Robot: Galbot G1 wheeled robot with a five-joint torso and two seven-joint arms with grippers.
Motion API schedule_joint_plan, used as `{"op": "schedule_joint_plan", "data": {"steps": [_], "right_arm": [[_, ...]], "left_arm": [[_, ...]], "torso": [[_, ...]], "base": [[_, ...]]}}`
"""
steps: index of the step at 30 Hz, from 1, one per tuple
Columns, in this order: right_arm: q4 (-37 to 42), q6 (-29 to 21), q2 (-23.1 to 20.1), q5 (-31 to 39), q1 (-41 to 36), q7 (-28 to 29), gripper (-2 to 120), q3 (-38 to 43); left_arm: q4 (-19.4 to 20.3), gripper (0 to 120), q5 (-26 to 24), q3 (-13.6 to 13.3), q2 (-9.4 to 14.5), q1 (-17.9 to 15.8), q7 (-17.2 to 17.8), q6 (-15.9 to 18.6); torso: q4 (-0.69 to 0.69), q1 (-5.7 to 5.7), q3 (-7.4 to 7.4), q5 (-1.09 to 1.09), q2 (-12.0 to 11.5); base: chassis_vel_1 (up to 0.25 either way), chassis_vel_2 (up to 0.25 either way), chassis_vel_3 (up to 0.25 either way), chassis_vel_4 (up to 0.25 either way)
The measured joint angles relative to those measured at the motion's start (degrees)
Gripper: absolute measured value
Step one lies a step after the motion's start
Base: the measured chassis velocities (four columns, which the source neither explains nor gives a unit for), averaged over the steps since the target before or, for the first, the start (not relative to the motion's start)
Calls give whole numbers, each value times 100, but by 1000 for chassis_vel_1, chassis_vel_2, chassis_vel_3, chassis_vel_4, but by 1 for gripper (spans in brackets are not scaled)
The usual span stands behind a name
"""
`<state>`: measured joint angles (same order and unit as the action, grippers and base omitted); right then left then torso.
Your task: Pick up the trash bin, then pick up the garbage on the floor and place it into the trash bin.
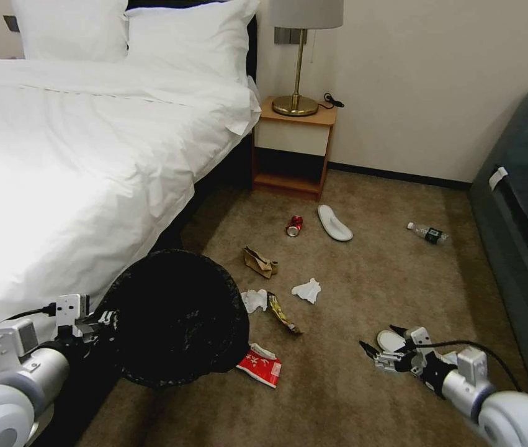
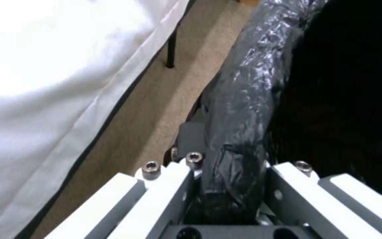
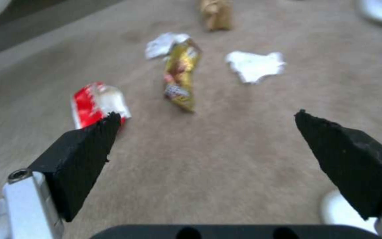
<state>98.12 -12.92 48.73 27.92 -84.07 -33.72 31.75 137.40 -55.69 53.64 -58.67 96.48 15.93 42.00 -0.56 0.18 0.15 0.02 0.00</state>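
- Progress looks like roughly the first half: the trash bin [image 1: 180, 316] is off the carpet, held at the robot's left beside the bed [image 1: 77, 155], so the pick-up of the bin is done as far as I can judge.
- Left gripper [image 2: 233, 186] is clamped on the bin's rim, its fingers closed on either side of the crinkly black bag.
- Right gripper [image 3: 204, 139] hangs low over the carpet [image 1: 363, 285] with its black fingers spread wide and nothing between them; a white slipper [image 1: 390, 339] lies just beside it.
- Garbage is all on the floor: a red-white wrapper [image 1: 260, 365] just beside the bin, a gold wrapper [image 1: 284, 313], two white tissues [image 1: 254, 300] and [image 1: 307, 290], a crumpled brown paper [image 1: 260, 261], a red can [image 1: 293, 225], a second slipper [image 1: 334, 222] and a clear bottle [image 1: 427, 233] well apart near the sofa [image 1: 524, 236].
- Bin contents cannot be made out: the mouth faces the head camera but the inside is plain black.
- Remaining work, by my reading, is every piece of litter, each to be lifted and dropped in.
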Motion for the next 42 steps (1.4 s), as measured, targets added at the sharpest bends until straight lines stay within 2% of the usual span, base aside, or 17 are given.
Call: {"op": "schedule_joint_plan", "data": {"steps": [1, 3, 6, 8, 12, 13, 14, 17, 23, 26, 30, 31, 33, 36, 42], "right_arm": [[0, 0, 0, 0, 0, 0, 100, 0], [-845, 96, 31, -63, 693, -481, 100, -510], [-1222, 127, 97, -77, 1073, -698, 100, -785], [-1736, 203, 210, -83, 1738, -1015, 100, -1286], [-2128, 281, 375, -102, 2296, -1205, 100, -1796], [-2384, 293, 504, -130, 2596, -1318, 100, -2092], [-2621, 304, 640, -188, 2840, -1376, 100, -2382], [-2990, 329, 866, -309, 3158, -1449, 100, -2778], [-3534, 333, 1263, -513, 3532, -1531, 100, -3168], [-3923, 328, 1725, -633, 3766, -1503, 100, -3353], [-4120, 317, 1995, -690, 3845, -1389, 100, -3455], [-4263, 297, 2181, -688, 3855, -1249, 100, -3514], [-4297, 283, 2234, -687, 3847, -1202, 100, -3518], [-4309, 186, 2294, -750, 3771, -1108, 100, -3492], [-4357, 173, 2285, -899, 3753, -1041, 100, -3473]], "left_arm": [[0, 2, 0, 0, 0, 0, 0, 0], [21, 2, -294, -26, 34, -122, 178, 18], [23, 2, -389, -45, 70, -184, 268, 20], [5, 2, -584, -67, 153, -275, 366, 22], [-16, 2, -733, -78, 237, -354, 484, 22], [-22, 2, -830, -90, 299, -401, 549, 23], [-31, 2, -905, -111, 352, -434, 601, 22], [-59, 2, -959, -142, 425, -483, 646, 23], [-98, 2, -1044, -151, 495, -578, 653, 22], [-111, 2, -1328, -143, 540, -699, 652, 23], [-162, 2, -1501, -131, 605, -792, 671, 23], [-230, 2, -1595, -122, 693, -882, 699, 23], [-266, 2, -1640, -121, 737, -930, 721, 23], [-402, 2, -1757, -123, 927, -1071, 752, 22], [-441, 2, -1838, -115, 1061, -1090, 753, 22]], "torso": [[0, 0, 0, 0, 0], [-1, 0, 0, -1, 0], [-2, 0, 0, -1, 0], [-1, 0, 0, -1, 0], [0, 1, 1, -3, 0], [3, 1, 0, -2, 0], [-1, 1, 0, -6, 0], [-1, 1, 1, -3, 0], [-1, 1, 0, -4, 0], [0, 1, 0, -3, 0], [0, 1, 0, -5, 0], [1, 1, 0, -1, 0], [1, 1, 0, -3, 0], [-1, 0, 0, -3, 0], [-1, 1, 0, -3, 0]], "base": [[0, 0, 0, 0], [0, 0, 0, 0], [0, 0, 0, 0], [0, 0, 0, 0], [0, 0, 0, 0], [0, 0, 0, 0], [0, 0, 0, 0], [0, 0, 0, 0], [0, 0, 0, 0], [0, 0, 0, 0], [0, 0, 0, 0], [0, 0, 0, 0], [0, 0, 0, 0], [0, 0, 0, 0], [0, 0, 0, 0]]}}
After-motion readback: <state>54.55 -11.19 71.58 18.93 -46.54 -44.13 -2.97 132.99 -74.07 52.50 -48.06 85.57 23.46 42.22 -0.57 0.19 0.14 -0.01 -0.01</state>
